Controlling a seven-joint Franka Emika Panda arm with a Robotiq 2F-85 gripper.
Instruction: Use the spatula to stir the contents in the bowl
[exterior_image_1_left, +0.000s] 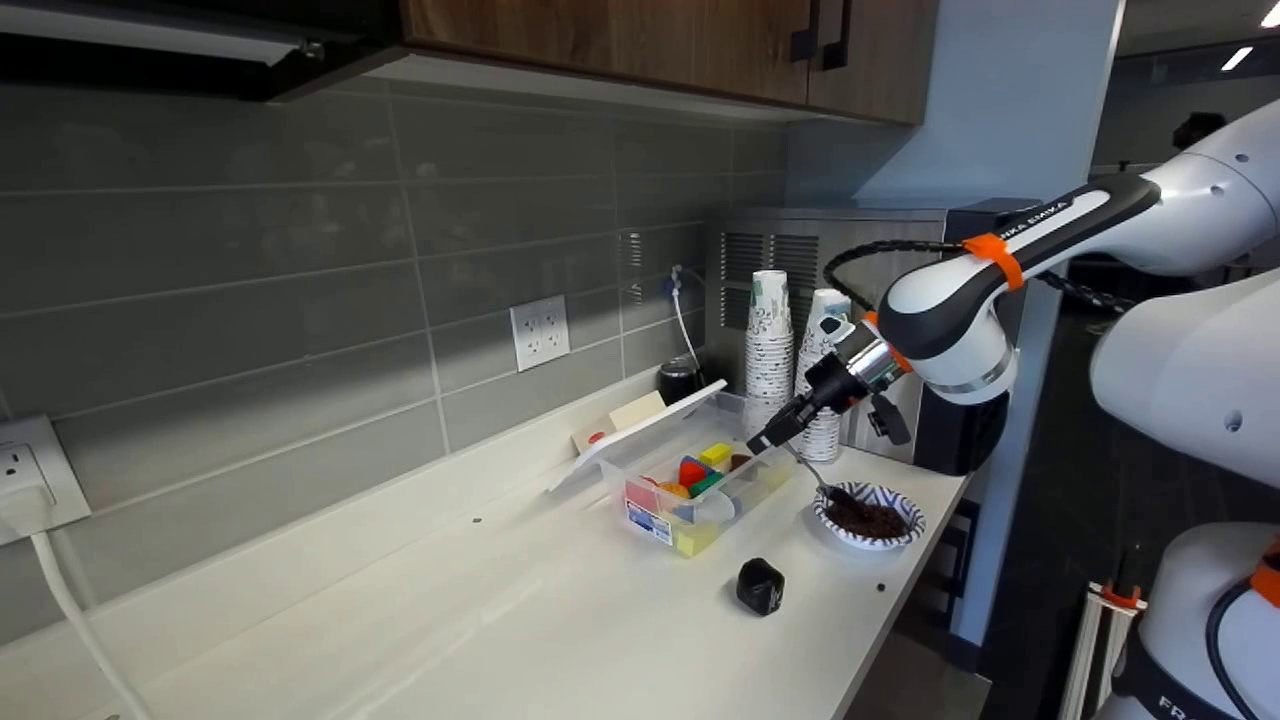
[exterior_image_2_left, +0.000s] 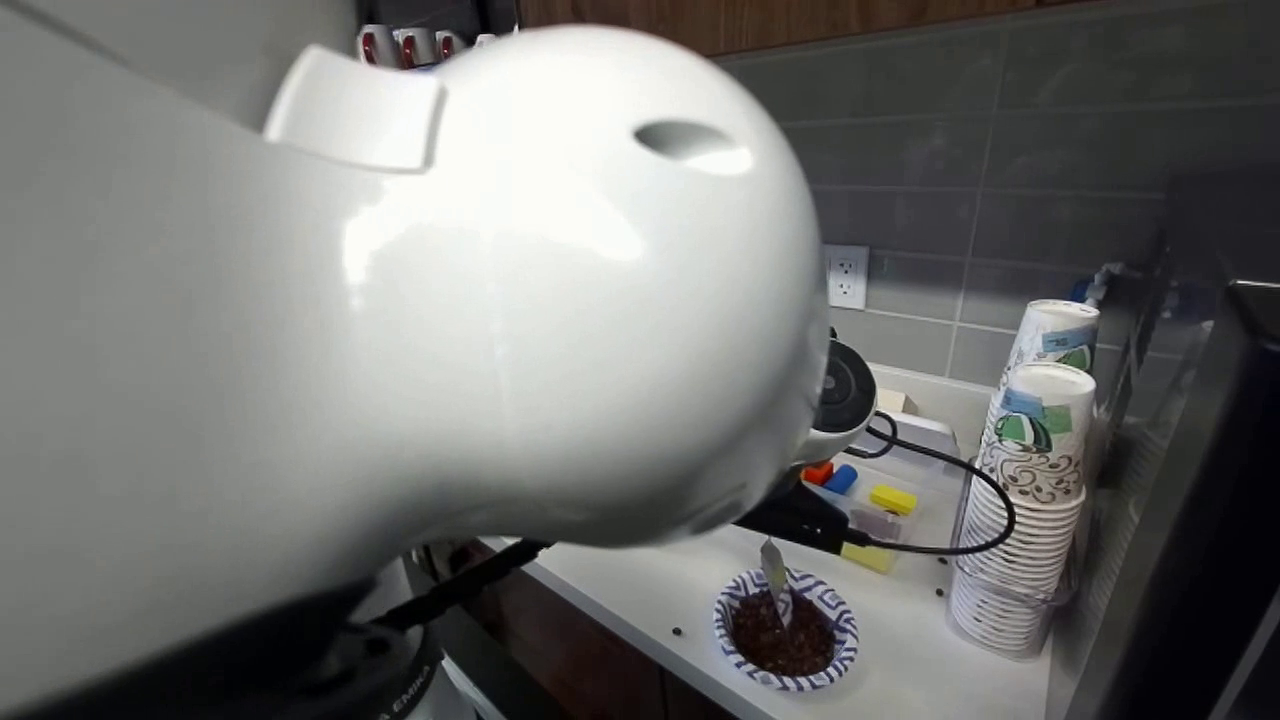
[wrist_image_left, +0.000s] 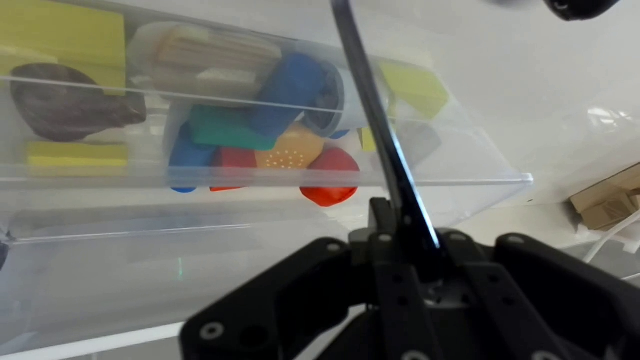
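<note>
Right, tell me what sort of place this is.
Probably an office kitchenette or break room: tall stacks of disposable cups stand on a white counter, with wood-toned cabinets mounted above.

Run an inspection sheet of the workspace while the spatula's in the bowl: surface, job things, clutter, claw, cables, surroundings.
Surface: white counter, a few small dark specks.
Job's things: bowl upright on the counter, holding dark crumbly contents; spatula slanted, its lower end in them.
Clutter: clear tub of coloured pieces, tilted lid behind it; black object, can't tell what; stacked paper cups.
Claw: shut on the spatula's handle.
Cables: black cable looping out from the arm; white cord plugged into a wall outlet.
Surroundings: grey tiled wall, wooden cabinet overhead, vented metal machine by the cups.
</note>
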